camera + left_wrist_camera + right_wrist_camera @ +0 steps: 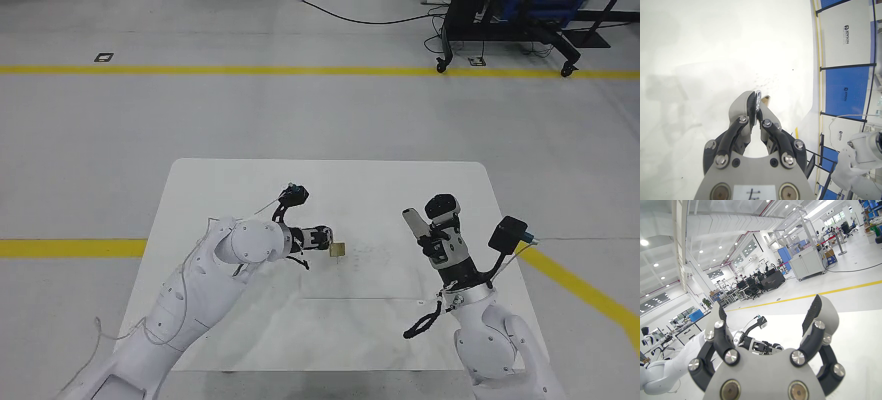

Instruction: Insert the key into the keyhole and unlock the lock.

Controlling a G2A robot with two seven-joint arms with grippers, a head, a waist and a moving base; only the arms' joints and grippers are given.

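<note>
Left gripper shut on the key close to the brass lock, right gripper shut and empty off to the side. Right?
No: the right gripper is open, not shut, per the right wrist view. The left gripper does hold the key close to the brass lock.

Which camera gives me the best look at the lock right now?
Top view: the lock sits unobstructed on the table, just past the left gripper. The left wrist view catches its brass corner behind a finger; in the right wrist view, the right gripper blocks it.
</note>
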